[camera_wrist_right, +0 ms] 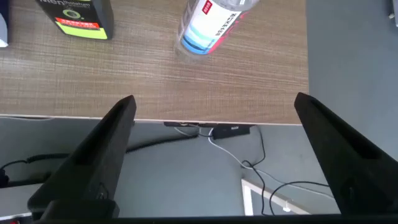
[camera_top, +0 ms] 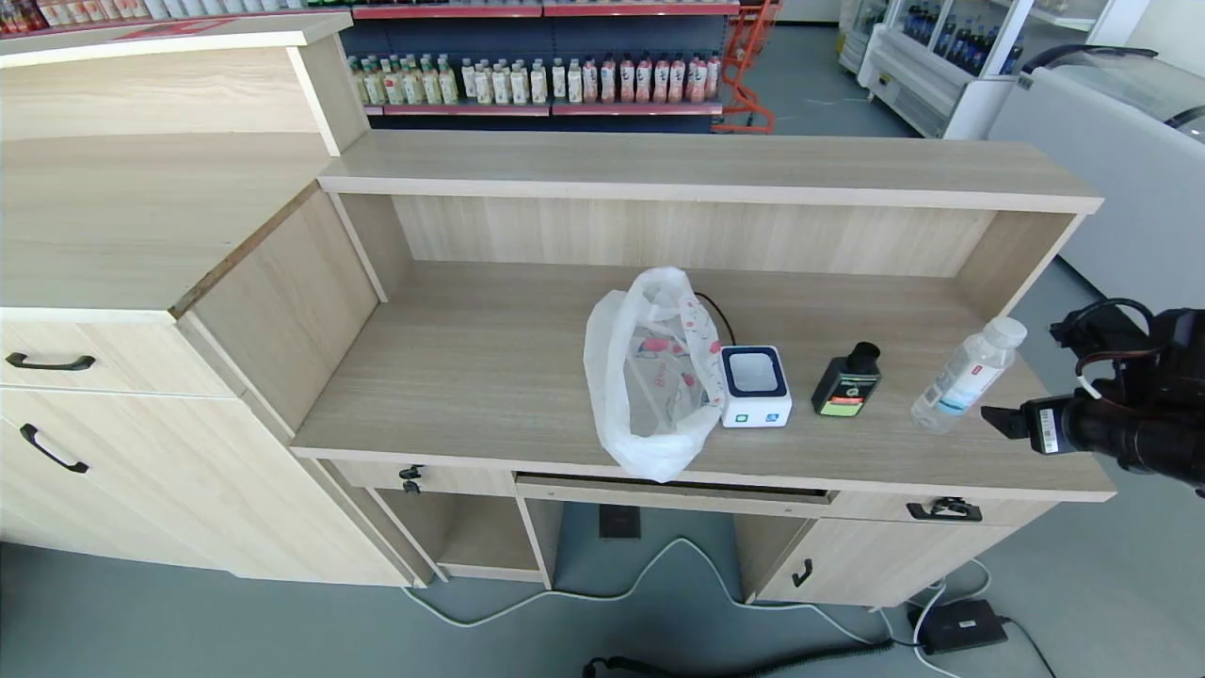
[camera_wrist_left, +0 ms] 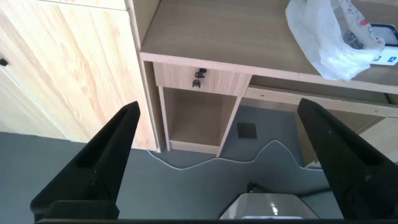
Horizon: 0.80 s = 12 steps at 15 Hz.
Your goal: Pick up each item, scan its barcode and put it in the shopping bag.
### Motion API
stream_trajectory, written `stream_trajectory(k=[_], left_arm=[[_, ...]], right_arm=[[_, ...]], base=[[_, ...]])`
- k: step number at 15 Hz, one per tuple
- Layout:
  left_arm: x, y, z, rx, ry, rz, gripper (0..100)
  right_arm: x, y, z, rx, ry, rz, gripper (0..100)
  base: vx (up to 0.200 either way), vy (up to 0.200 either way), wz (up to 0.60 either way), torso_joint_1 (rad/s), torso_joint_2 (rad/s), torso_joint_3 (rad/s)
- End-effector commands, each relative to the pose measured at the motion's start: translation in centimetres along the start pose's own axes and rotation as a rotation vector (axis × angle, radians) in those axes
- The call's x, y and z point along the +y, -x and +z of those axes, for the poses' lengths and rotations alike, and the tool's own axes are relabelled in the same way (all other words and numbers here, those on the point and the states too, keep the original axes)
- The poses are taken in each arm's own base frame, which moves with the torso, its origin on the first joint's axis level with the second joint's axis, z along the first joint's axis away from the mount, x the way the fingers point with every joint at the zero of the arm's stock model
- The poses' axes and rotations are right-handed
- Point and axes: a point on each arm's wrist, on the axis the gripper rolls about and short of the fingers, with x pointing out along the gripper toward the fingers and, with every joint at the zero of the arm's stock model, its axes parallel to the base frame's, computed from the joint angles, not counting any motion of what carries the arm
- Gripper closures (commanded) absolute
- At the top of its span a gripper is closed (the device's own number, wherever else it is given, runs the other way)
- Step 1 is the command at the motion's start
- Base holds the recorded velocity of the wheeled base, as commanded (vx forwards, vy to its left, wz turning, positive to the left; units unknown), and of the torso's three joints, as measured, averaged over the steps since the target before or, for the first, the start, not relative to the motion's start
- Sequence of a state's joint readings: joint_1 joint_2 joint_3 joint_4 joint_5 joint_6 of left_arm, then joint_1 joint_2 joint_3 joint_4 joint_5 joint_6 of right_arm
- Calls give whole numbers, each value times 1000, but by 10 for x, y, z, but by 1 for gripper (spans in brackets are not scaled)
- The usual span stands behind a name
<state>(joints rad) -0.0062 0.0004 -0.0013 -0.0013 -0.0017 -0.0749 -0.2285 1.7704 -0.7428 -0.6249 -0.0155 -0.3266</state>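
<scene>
On the wooden counter (camera_top: 490, 377) a white plastic shopping bag (camera_top: 650, 377) stands open, with a small white barcode scanner (camera_top: 755, 384) touching its right side. Right of the scanner stands a dark bottle with a green and red label (camera_top: 847, 381). Farther right is a clear water bottle with a white cap (camera_top: 970, 375). My right gripper (camera_wrist_right: 214, 106) is open at the counter's front right edge, just short of the water bottle (camera_wrist_right: 211, 25) and dark bottle (camera_wrist_right: 78, 18). My left gripper (camera_wrist_left: 217, 112) is open too, high in front of the counter, with the bag (camera_wrist_left: 329, 37) below and beyond it.
A raised shelf (camera_top: 706, 169) backs the counter and a tall cabinet (camera_top: 141, 226) walls its left side. Below are a keyed drawer (camera_wrist_left: 198, 78), an open cubby (camera_wrist_left: 196, 118) and a cupboard door (camera_top: 875, 565). Cables and a power brick (camera_top: 960, 626) lie on the floor.
</scene>
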Motion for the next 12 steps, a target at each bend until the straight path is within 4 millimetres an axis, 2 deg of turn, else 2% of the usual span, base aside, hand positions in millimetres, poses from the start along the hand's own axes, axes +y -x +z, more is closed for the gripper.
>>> stream_trajectory(k=[1, 5, 12], left_arm=[[0, 0, 0, -1, 0, 0, 0], [0, 0, 0, -1, 0, 0, 0], [0, 0, 0, -1, 0, 0, 0]], right_arm=[[4, -32, -13, 61, 6, 21, 0], [12, -54, -11, 41, 102, 39, 0], [41, -83, 9, -44, 146, 116, 0]], base=[[0, 0, 0, 0, 0, 0], [0, 0, 0, 0, 0, 0], [0, 0, 0, 0, 0, 0]])
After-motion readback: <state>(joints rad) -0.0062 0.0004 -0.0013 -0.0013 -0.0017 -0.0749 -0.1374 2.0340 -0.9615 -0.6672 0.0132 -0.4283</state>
